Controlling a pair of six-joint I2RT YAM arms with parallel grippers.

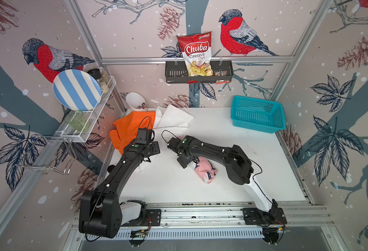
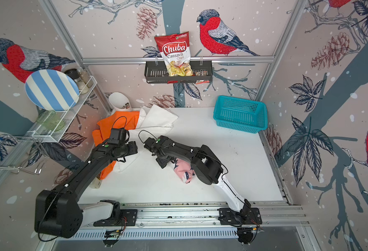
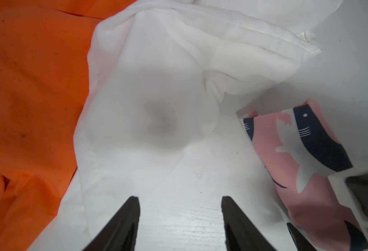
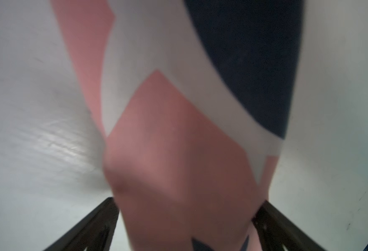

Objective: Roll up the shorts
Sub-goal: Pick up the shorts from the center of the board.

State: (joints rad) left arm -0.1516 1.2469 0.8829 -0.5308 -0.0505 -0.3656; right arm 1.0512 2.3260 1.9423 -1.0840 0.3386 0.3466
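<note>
The pink shark-print shorts (image 1: 207, 172) (image 2: 185, 173) lie as a tight roll in the middle of the white table. My right gripper (image 4: 187, 201) (image 1: 185, 160) stands open over the roll's middle, one finger on each side of the pink cloth (image 4: 178, 141). The white shorts (image 1: 174, 121) (image 3: 157, 87) lie crumpled at the back left, overlapping the orange shorts (image 1: 126, 130) (image 3: 30, 87). My left gripper (image 3: 179, 197) (image 1: 151, 152) hovers open over bare table at the white shorts' near edge, holding nothing. The pink roll (image 3: 304, 156) lies just beside it.
A teal basket (image 1: 257, 114) stands at the back right of the table. A white cup (image 1: 135, 102) leans at the back wall behind the orange cloth. A wire rack with a striped plate (image 1: 76, 90) hangs on the left wall, and a chips bag (image 1: 197, 54) sits in a wall shelf.
</note>
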